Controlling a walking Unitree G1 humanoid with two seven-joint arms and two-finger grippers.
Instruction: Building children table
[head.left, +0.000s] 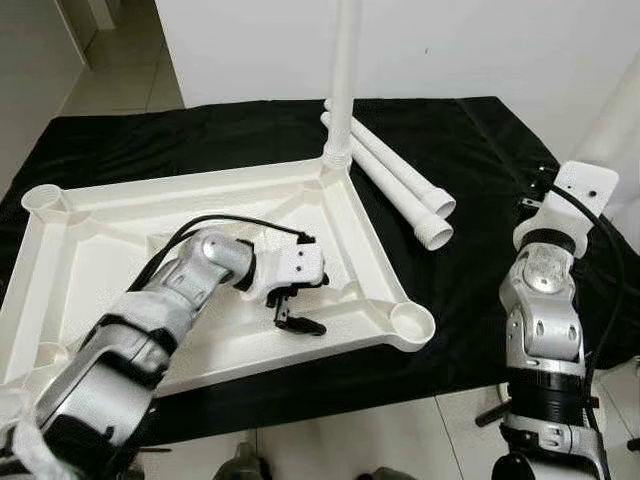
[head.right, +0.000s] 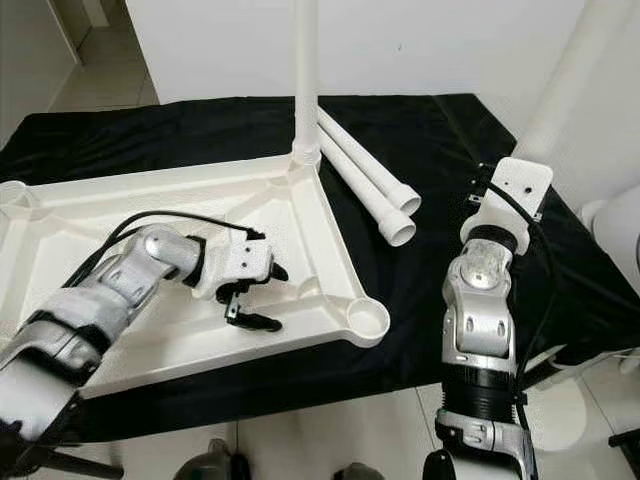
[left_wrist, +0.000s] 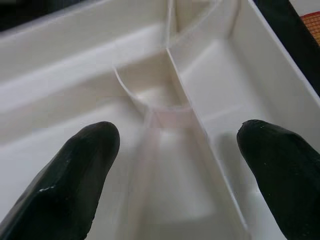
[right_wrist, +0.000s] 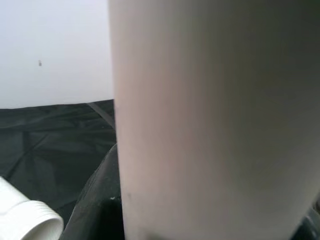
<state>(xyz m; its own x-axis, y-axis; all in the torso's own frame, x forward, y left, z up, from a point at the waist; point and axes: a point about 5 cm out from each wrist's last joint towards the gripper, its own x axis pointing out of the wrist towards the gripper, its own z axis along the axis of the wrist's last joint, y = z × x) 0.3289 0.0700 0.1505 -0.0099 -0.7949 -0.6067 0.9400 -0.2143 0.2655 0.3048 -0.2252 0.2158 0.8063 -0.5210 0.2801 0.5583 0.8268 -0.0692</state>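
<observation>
Left eye view: one leg (head.left: 344, 80) is already stood in the upturned tabletop (head.left: 100, 225); two legs (head.left: 400, 185) lie beside it. The left gripper (head.left: 296, 318) is spread empty above its ribs; a fourth leg (right_wrist: 210, 120) is seemingly held by the right gripper.

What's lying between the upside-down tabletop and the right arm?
Two loose white table legs lie side by side on the black cloth, seen in both eye views.

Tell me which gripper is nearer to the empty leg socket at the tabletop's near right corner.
Left. The left gripper hovers open over the upturned tabletop, just left of the socket. The right arm stands off across the black cloth, holding a leg upright.
</observation>
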